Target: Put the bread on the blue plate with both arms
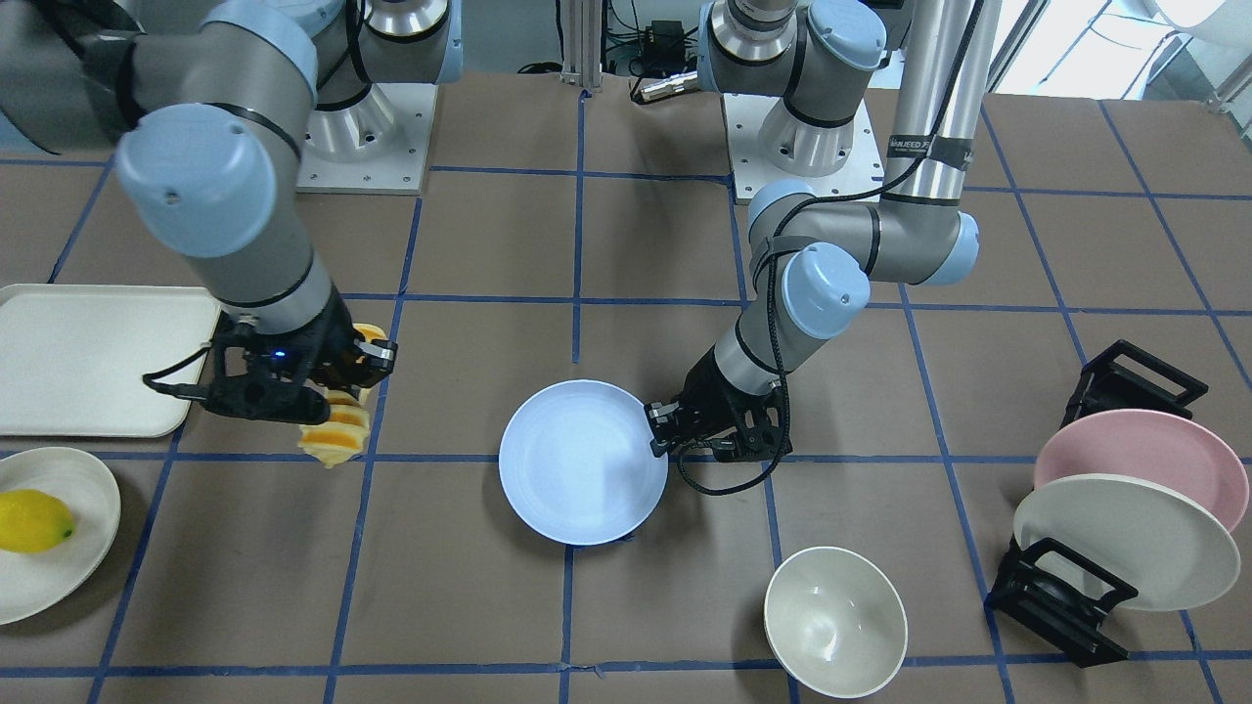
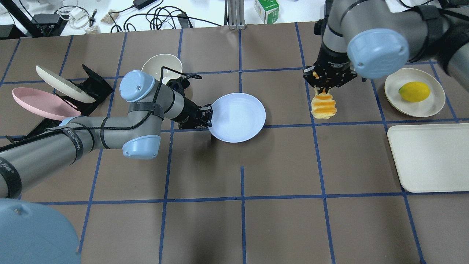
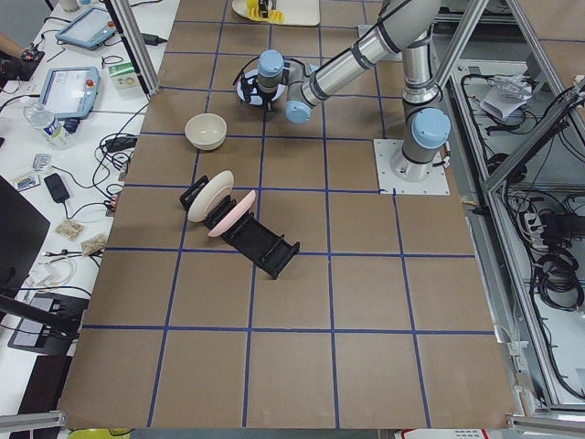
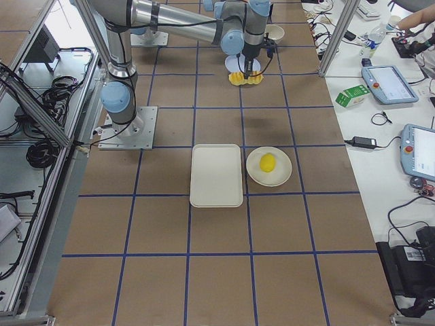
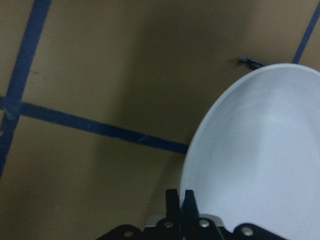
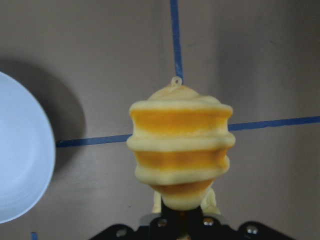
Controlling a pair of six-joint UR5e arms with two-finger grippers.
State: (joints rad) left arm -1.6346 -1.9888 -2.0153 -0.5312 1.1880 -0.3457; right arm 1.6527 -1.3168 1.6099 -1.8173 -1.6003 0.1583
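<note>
The blue plate [image 2: 238, 117] lies near the table's middle; it also shows in the front view [image 1: 582, 462]. My left gripper [image 2: 209, 115] is shut on the plate's rim, and the left wrist view shows the fingers [image 5: 173, 202] pinched on the plate's edge [image 5: 260, 160]. My right gripper [image 2: 325, 87] is shut on the middle of the bread [image 2: 323, 105] and holds it above the table, to the right of the plate. In the right wrist view the bread [image 6: 181, 145] hangs from the jaws, with the plate [image 6: 20, 155] at the left edge. Nothing lies on the plate.
A lemon [image 2: 414, 91] lies on a cream plate [image 2: 436, 106] at the far right, next to a cream tray [image 2: 430, 157]. A cream bowl [image 2: 161, 66] stands behind my left arm. A black rack [image 2: 91, 88] at the far left holds a pink plate [image 2: 40, 102] and a cream plate.
</note>
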